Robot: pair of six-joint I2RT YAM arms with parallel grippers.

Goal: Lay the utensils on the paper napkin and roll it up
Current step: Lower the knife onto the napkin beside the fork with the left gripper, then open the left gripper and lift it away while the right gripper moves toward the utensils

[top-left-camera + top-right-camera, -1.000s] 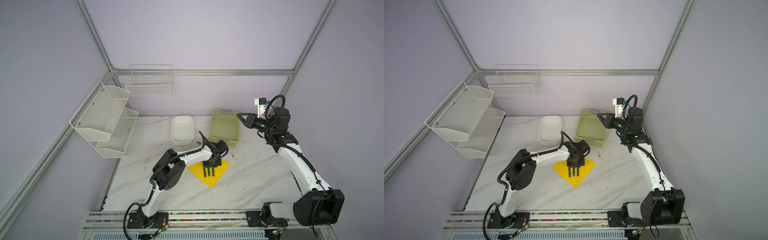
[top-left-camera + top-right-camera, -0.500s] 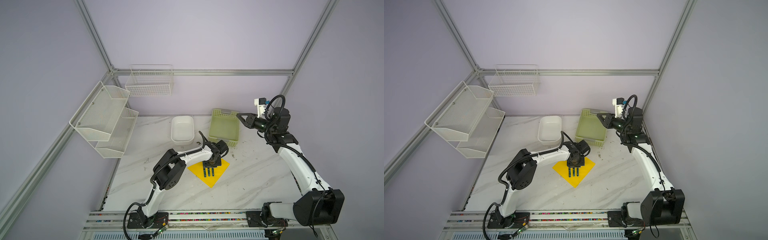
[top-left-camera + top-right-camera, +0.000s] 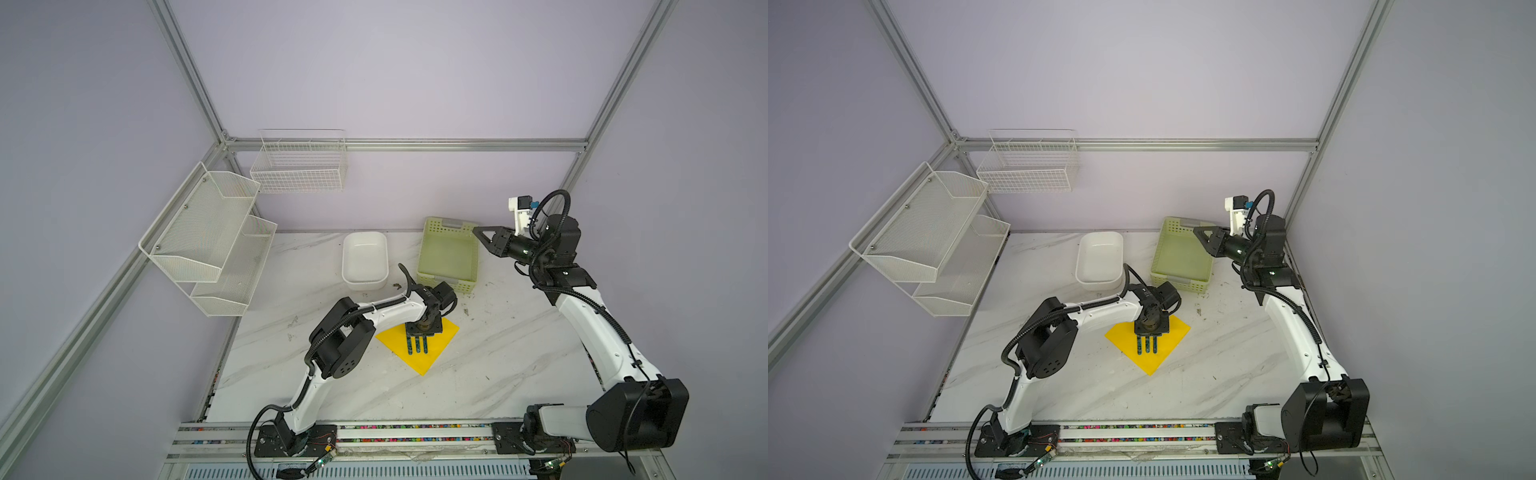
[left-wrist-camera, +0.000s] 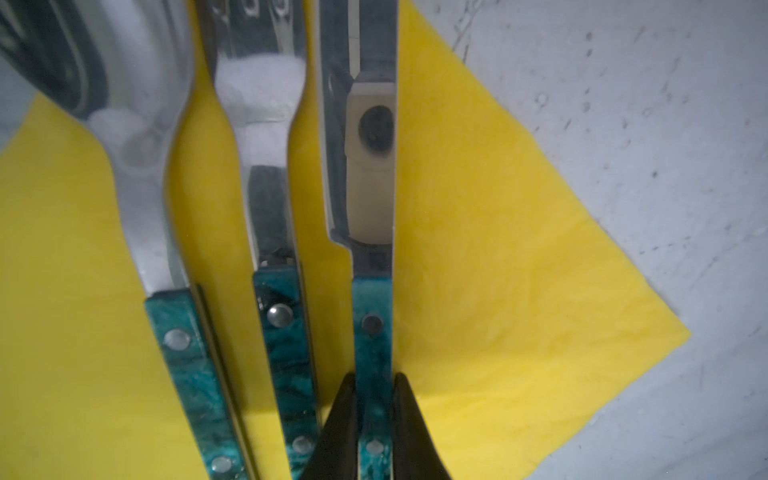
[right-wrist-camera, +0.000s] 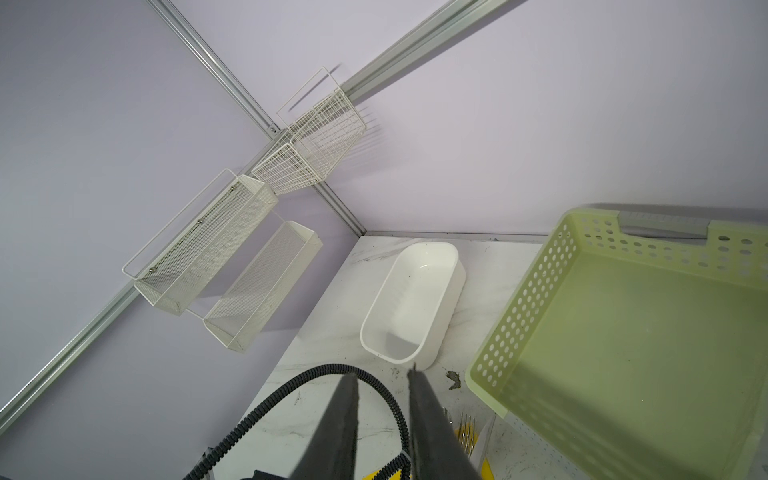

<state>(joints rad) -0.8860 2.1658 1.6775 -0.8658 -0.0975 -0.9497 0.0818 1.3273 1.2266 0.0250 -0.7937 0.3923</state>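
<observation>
Knife [image 4: 371,232] handle between left end effector [image 4: 374,378] tips, flat on napkin [image 4: 498,257].

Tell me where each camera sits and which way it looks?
Top views: high over the table front, looking down toward the back wall; left arm and right arm show whole.
Left wrist: on the left arm, close over the napkin, looking along the utensils; the left gripper flanks the knife.
Right wrist: on the raised right arm, facing the back corner over tub and basket; right gripper tips show.
Shared: both top views also show napkin, tub, basket.
</observation>
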